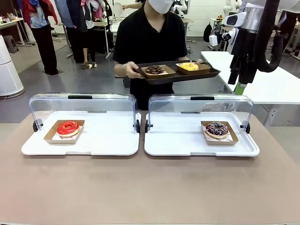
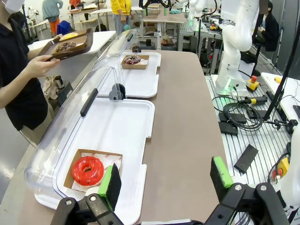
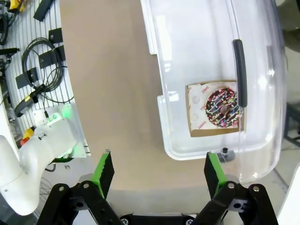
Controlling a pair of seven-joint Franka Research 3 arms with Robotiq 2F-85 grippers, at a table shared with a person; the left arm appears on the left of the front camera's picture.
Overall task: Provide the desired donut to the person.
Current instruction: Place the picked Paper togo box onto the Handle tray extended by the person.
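Note:
The person point(image 1: 150, 37) stands at the far side in a black T-shirt, holding a dark brown tray point(image 1: 180, 75) that carries a chocolate donut point(image 1: 154, 70) and a yellow donut point(image 1: 189, 66). On the table, a red-glazed donut point(image 1: 68, 127) lies in the left white case and a chocolate sprinkle donut point(image 1: 217, 129) in the right one. My right gripper point(image 1: 239, 88) hangs high above the right case, and its jaws stand open over the table beside the sprinkle donut point(image 3: 222, 107). My left gripper point(image 2: 165, 180) is open too, hovering well away from the red donut point(image 2: 87, 169).
Both white cases point(image 1: 84, 145) point(image 1: 187, 145) have their clear lids point(image 1: 82, 105) point(image 1: 201, 105) swung up toward the person. Each donut rests in an open brown cardboard box. The brown tabletop point(image 1: 150, 187) lies bare in front of the cases. Bystanders and other tables stand behind.

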